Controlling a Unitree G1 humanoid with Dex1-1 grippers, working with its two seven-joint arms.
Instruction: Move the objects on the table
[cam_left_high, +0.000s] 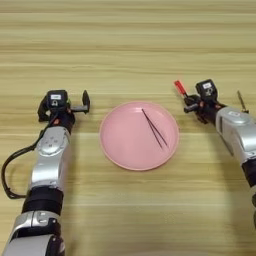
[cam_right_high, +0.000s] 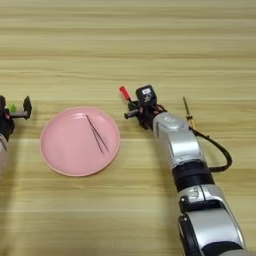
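our right gripper is clamping the slim red marker pen, light and slippery, near its middle, our left gripper is idling with fingers apart, and the thin black tweezer-like piece is lying in the round pink plate.

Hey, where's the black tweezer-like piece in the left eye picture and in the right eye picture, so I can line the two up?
Left eye view: the black tweezers lie on the pink plate, right of picture centre, running diagonally.
Right eye view: the same tweezers lie left of centre, on the plate, same slant.
Shared landmark: the red marker at the right gripper, just up and right of the plate in both.
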